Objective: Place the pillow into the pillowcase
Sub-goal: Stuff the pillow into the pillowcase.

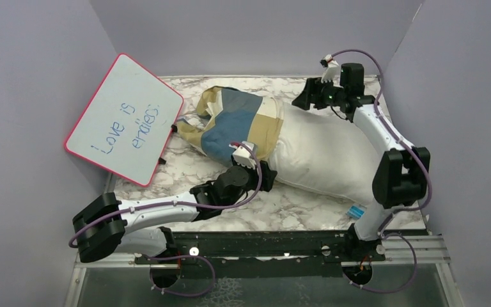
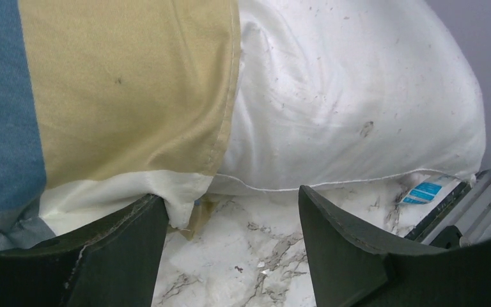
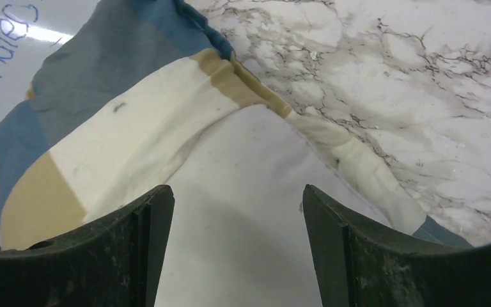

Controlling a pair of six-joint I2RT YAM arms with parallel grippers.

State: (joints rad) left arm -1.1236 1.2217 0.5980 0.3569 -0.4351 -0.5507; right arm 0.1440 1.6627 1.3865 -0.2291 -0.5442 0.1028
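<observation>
Plump white pillow (image 1: 323, 157) across the centre and right of the top view, lying on the marble counter (image 1: 281, 211), blue tag (image 1: 356, 211) at its lower-right corner. Left end tucked inside the checked pillowcase (image 1: 236, 121), which is bunched left of centre; most of the pillow bare.

Left pincer (image 1: 270, 174) low, just below centre, at the near edge of the pillowcase's mouth. In the left wrist view, left pincer (image 2: 230, 201) spread wide with nothing clamped, one finger (image 2: 121, 249) touching the drooping cream corner of the hem, marble showing in the gap.

Right pincer (image 1: 302, 99) above and right of centre, over the pillow's far edge. In the right wrist view, right pincer (image 3: 236, 195) likewise wide open and holding nothing, white pillow fabric in the gap, hem running diagonally ahead.

Pink-rimmed whiteboard (image 1: 124, 118) tilted at upper left, one corner close beside the pillowcase.
</observation>
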